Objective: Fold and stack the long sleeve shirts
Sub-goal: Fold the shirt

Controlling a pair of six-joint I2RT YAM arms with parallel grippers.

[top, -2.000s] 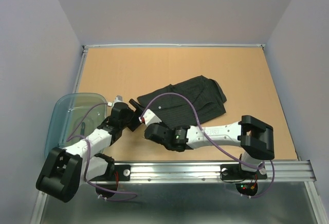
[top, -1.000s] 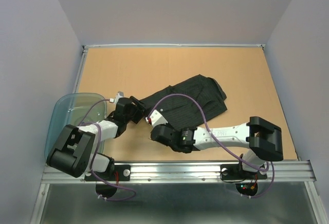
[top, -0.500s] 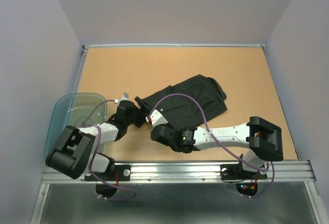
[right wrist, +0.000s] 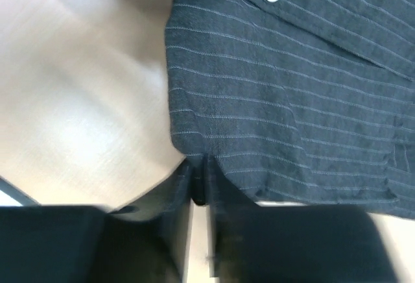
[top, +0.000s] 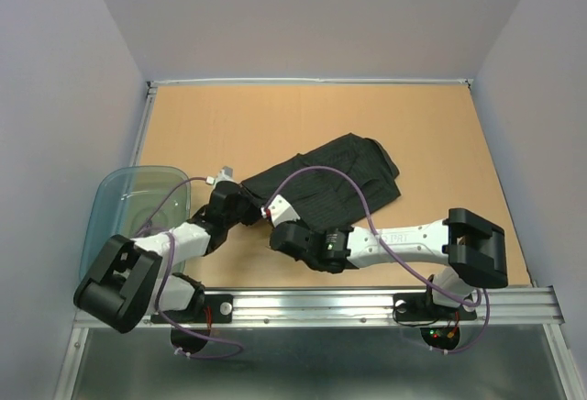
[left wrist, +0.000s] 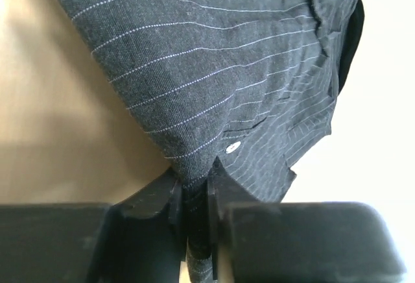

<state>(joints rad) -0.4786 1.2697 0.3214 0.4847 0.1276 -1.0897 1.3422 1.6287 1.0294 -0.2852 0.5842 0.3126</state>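
Observation:
A black pinstriped long sleeve shirt (top: pixel 335 178) lies crumpled on the wooden table, stretching from the middle toward the near left. My left gripper (top: pixel 248 200) is at its near-left corner. In the left wrist view the jaws (left wrist: pixel 192 195) are shut on a fold of the shirt (left wrist: pixel 214 75), beside a white button (left wrist: pixel 231 147). My right gripper (top: pixel 271 212) sits just right of the left one. Its jaws (right wrist: pixel 200 184) pinch the shirt's hem edge (right wrist: pixel 272 114). Both grippers hold the same end of the cloth, close together.
A translucent blue-grey plastic tub (top: pixel 115 212) stands at the table's left edge beside the left arm. Purple cables loop over both arms. Bare wooden tabletop (top: pixel 275 116) lies beyond the shirt, bounded by grey walls.
My left gripper was open and has closed on the shirt's corner. The left arm moved slightly rightward. The shirt's near-left end has shifted slightly.

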